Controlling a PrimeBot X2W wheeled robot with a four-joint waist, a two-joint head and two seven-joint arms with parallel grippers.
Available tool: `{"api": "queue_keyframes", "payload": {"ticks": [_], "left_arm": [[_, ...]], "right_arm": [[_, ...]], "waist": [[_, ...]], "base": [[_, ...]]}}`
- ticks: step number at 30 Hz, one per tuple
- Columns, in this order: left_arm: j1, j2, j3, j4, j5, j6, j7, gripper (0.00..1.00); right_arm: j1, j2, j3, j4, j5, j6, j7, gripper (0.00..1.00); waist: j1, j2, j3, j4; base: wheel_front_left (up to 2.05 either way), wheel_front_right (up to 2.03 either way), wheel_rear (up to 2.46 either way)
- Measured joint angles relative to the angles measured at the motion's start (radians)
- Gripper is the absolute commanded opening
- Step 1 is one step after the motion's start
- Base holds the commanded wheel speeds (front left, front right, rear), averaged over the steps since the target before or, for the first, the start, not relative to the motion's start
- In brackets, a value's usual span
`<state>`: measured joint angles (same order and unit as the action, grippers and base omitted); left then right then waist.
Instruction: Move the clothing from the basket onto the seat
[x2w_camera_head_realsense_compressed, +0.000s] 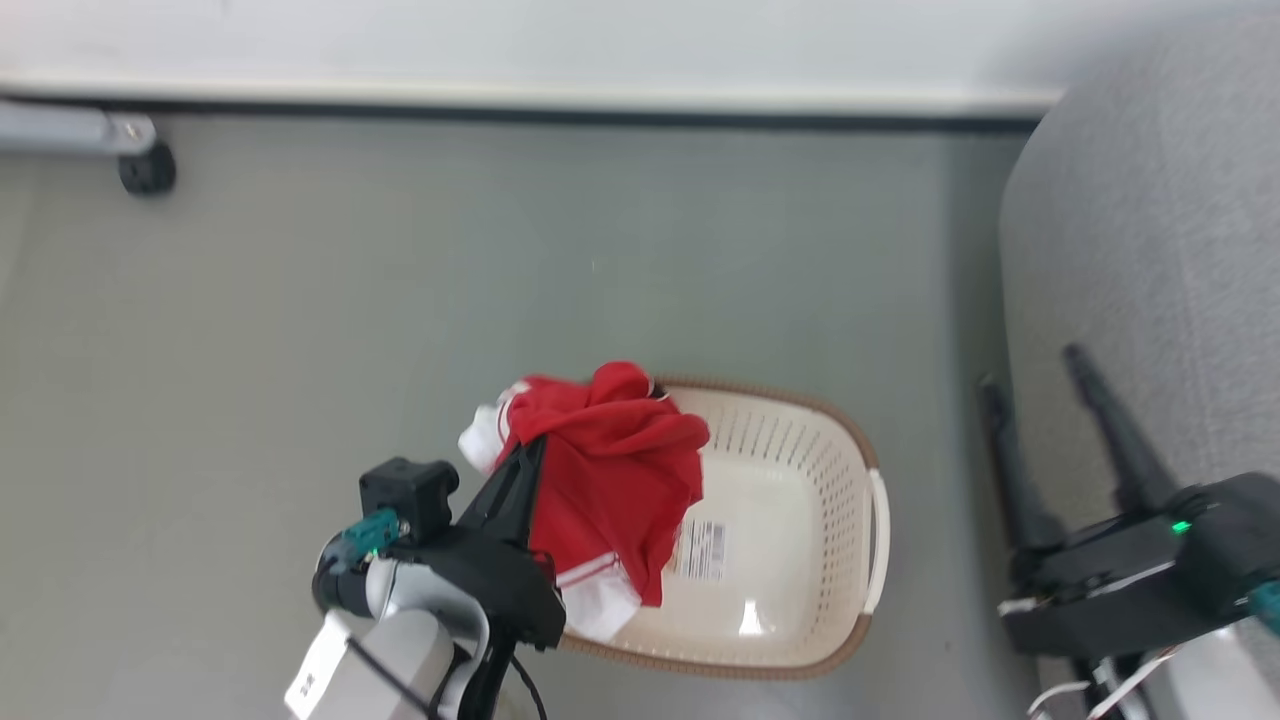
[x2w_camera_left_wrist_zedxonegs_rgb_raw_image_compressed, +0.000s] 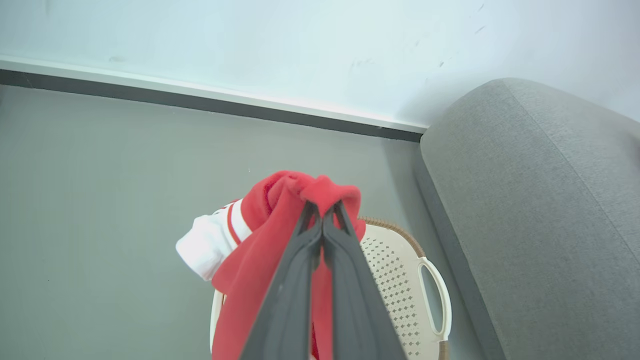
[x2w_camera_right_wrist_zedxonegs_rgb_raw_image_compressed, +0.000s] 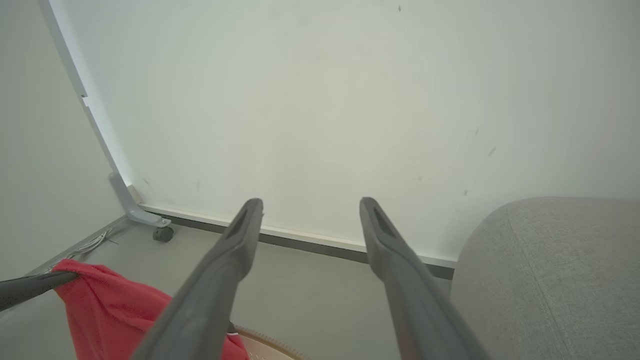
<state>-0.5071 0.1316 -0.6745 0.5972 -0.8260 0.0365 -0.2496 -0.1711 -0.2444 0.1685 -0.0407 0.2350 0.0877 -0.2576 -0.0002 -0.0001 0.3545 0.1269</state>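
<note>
Here, left claw (x2w_camera_left_wrist_zedxonegs_rgb_raw_image_compressed: 323, 209) grips clothing (x2w_camera_head_realsense_compressed: 620, 470) over basket (x2w_camera_head_realsense_compressed: 790, 440).

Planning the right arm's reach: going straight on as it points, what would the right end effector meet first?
Probably the white wall, just above its baseboard. The open right end effector aims left of the sofa, with nothing between; depth is unclear.

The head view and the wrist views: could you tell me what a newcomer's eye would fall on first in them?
First the bright red jersey, pinched in the shut fingers of the left gripper and hanging over the left end of the cream basket on the grey floor. Next the big grey sofa at the right, with the open, empty fingers of the right gripper before it.
</note>
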Motion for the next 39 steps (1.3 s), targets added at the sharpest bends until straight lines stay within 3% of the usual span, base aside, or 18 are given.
{"api": "queue_keyframes", "payload": {"ticks": [7, 13, 25, 30, 32, 33, 37, 38, 39], "left_arm": [[0.085, 0.032, 0.018, -0.16, 0.045, 0.009, 0.0, 0.0], [0.153, 0.052, -0.001, -0.324, 0.097, 0.026, 0.0, 0.0], [0.248, 0.073, -0.097, -0.639, 0.163, 0.052, 0.013, 0.0], [0.274, 0.084, -0.137, -0.754, 0.174, 0.06, 0.06, 0.0], [0.286, 0.088, -0.145, -0.792, 0.175, 0.062, 0.079, 0.0], [0.292, 0.091, -0.144, -0.809, 0.175, 0.065, 0.087, 0.0], [0.313, 0.111, -0.126, -0.837, 0.176, 0.077, 0.11, 0.0], [0.317, 0.115, -0.116, -0.844, 0.179, 0.079, 0.112, 0.31], [0.323, 0.119, -0.106, -0.852, 0.181, 0.079, 0.112, 0.43]], "right_arm": [[0.035, 0.014, 0.113, 0.047, -0.016, 0.019, 0.001, 1.0], [0.045, 0.045, 0.287, 0.082, -0.026, 0.036, 0.001, 1.0], [0.059, 0.048, 0.485, 0.099, 0.001, 0.036, 0.021, 1.0], [0.049, 0.042, 0.507, 0.09, 0.021, 0.036, 0.029, 1.0], [0.047, 0.038, 0.508, 0.084, 0.031, 0.036, 0.029, 0.26], [0.047, 0.035, 0.512, 0.08, 0.04, 0.036, 0.029, 0.0], [0.05, 0.027, 0.533, 0.065, 0.078, 0.036, 0.032, 0.0], [0.055, 0.025, 0.533, 0.057, 0.083, 0.036, 0.032, 0.0], [0.059, 0.023, 0.532, 0.052, 0.085, 0.036, 0.032, 0.0]], "waist": [[0.0, 0.0, -0.111, -0.006], [0.0001, 0.0, -0.219, -0.018], [0.0, -0.0001, -0.386, -0.021], [0.0001, -0.0001, -0.419, -0.025], [0.0001, -0.0001, -0.422, -0.03], [0.0001, -0.0001, -0.423, -0.033], [0.0002, -0.0001, -0.424, -0.048], [0.0003, -0.0001, -0.424, -0.053], [0.0003, -0.0001, -0.424, -0.059]], "base": [[0.0, 0.0, 0.0], [0.0, 0.0, 0.0], [0.0, 0.0, 0.0], [0.0, 0.0, 0.0], [0.0, 0.0, 0.0], [0.0, 0.0, 0.0], [0.0, 0.0, 0.0], [0.0, 0.0, 0.0], [0.0, 0.0, 0.0]]}}
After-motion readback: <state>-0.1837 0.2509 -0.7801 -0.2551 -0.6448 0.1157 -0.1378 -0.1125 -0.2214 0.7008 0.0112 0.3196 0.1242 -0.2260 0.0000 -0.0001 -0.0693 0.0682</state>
